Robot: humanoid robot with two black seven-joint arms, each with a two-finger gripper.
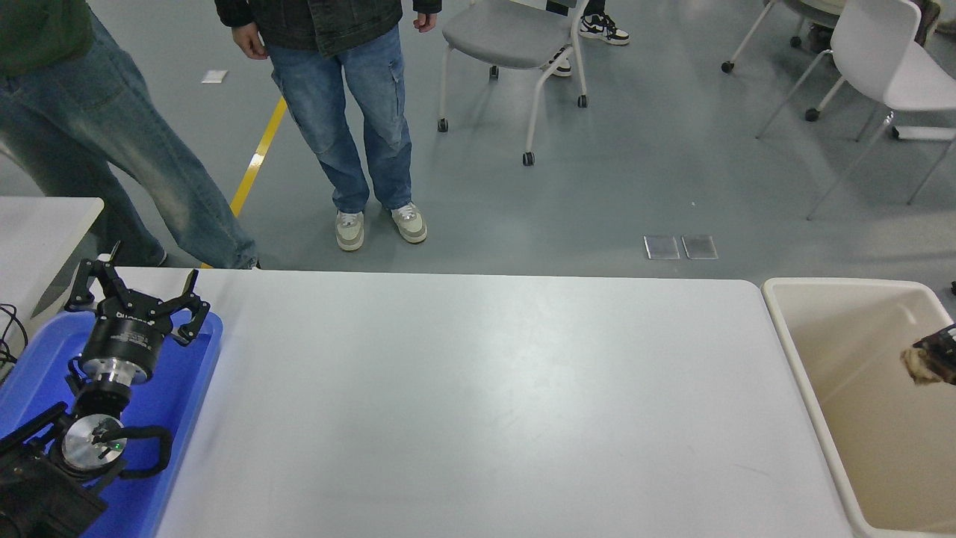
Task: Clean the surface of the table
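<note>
left tool (137, 295) splayed open over blue tray (196, 373), right tool (937, 355) gripping crumpled scrap (917, 368)

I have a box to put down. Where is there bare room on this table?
The table surface is bare from the blue tray at its left edge to the beige tub at its right. The left gripper hangs open over the tray; the right gripper holds something pale over the tub.
</note>
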